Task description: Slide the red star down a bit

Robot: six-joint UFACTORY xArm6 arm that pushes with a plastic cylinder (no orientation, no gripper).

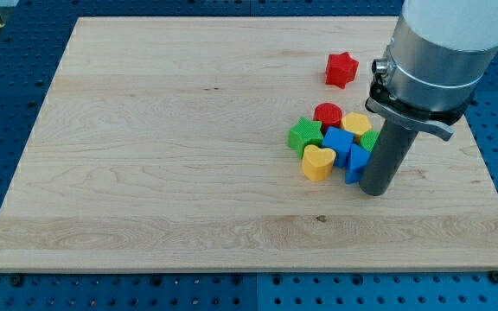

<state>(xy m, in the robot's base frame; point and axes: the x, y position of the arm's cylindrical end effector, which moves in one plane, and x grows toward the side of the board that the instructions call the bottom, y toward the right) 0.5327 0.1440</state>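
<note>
The red star [341, 69] is lying alone on the table [162, 147], toward the view's top right, well apart from a cluster of blocks below it. That cluster is sitting right of the table's centre. In it I am counting one red cylinder [328, 113] at the top, one yellow block [356, 123] just right of it, one green star [304, 136] at the left, one yellow heart [318, 161] at the bottom left, and two blue blocks: one [337, 143] in the middle and one [355, 163] at the lower right. A second green block [370, 139] is peeking out at the right, mostly hidden by the rod. That is making two reds, two yellows, two greens and two blues in all.

My tip [375, 189] is resting on the table just right of the lower blue block, seemingly touching it, and well below the red star. There is no hand on this arm, only the rod.
</note>
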